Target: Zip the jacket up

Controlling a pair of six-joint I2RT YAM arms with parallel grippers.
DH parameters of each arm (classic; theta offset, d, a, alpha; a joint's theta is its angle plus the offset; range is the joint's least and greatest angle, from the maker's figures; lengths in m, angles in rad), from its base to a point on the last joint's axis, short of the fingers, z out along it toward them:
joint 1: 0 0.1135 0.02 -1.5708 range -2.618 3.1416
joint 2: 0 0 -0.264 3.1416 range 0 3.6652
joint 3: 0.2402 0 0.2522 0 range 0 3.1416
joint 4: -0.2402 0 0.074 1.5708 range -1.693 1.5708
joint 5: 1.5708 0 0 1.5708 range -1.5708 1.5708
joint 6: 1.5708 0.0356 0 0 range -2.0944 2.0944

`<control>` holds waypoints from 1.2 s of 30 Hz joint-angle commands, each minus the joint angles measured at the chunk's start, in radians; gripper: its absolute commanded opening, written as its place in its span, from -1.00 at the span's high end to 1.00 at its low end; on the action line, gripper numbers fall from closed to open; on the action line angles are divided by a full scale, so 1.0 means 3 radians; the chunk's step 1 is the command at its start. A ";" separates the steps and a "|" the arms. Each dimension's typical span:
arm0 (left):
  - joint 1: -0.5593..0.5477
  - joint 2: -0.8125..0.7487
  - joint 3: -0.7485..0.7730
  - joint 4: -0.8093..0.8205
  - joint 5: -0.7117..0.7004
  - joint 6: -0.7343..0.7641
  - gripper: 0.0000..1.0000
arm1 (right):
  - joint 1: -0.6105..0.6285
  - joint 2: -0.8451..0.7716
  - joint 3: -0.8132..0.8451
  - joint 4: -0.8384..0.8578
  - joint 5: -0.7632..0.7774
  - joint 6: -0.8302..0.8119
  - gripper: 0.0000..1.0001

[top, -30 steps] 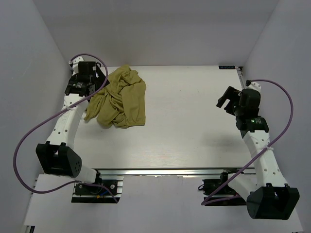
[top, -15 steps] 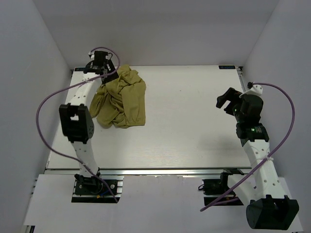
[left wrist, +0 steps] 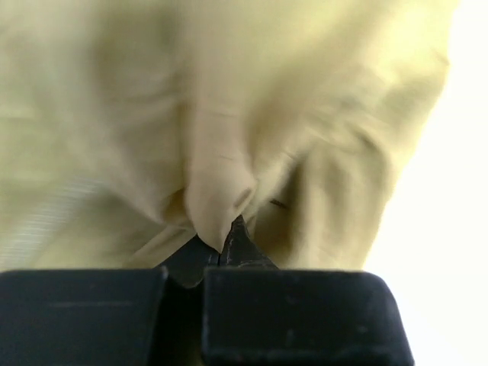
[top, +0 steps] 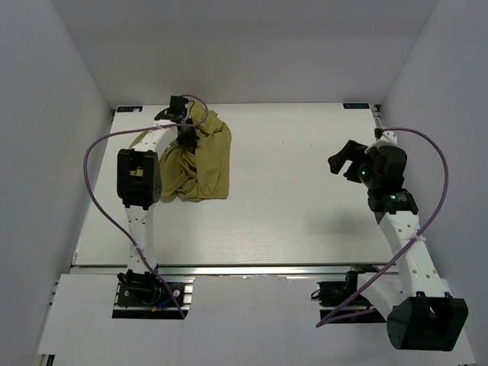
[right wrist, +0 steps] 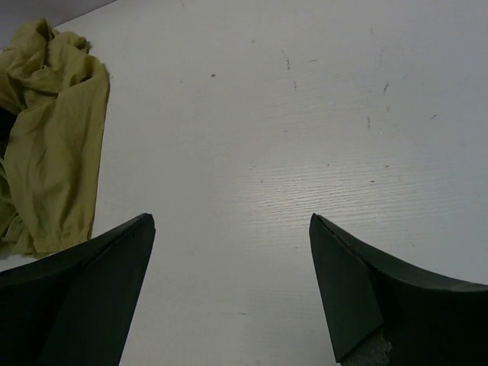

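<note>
Left fingers (left wrist: 245, 258) reached jacket (top: 206, 164) (wrist: pinched).

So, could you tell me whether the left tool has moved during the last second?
Yes. In the top view the left tool has swung rightward, away from the far-left corner of the table, and now sits over the middle of the jacket.
</note>
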 commanded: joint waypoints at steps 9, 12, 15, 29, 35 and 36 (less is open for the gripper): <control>-0.1427 -0.1101 -0.0822 0.0363 0.0562 0.0201 0.46 | 0.0200 0.0268 -0.0043 0.0065 -0.0373 -0.0144 -0.70; -0.1458 -0.1403 -0.0998 0.0252 0.0521 0.0206 -0.89 | 0.0373 0.0417 0.0039 -0.0032 -0.0230 -0.0185 -0.73; -0.1458 -0.1755 -0.1156 0.0078 0.0088 0.0150 -0.96 | 0.0674 0.0580 0.0116 -0.0094 0.0061 -0.0231 -0.76; 0.0218 -0.1481 -0.1200 -0.0178 -0.0487 -0.0510 -0.96 | 0.1197 0.2364 0.1495 -0.0103 0.0721 -0.0037 -0.78; 0.0291 -0.0664 -0.0560 0.0189 -0.0257 -0.0271 -0.96 | 0.1218 0.3209 0.2355 -0.0411 0.0731 -0.0016 -0.79; 0.0291 -0.0546 -0.0321 0.0245 -0.0191 -0.0229 -0.96 | 0.1218 0.3305 0.2386 -0.0390 0.0731 -0.0011 -0.78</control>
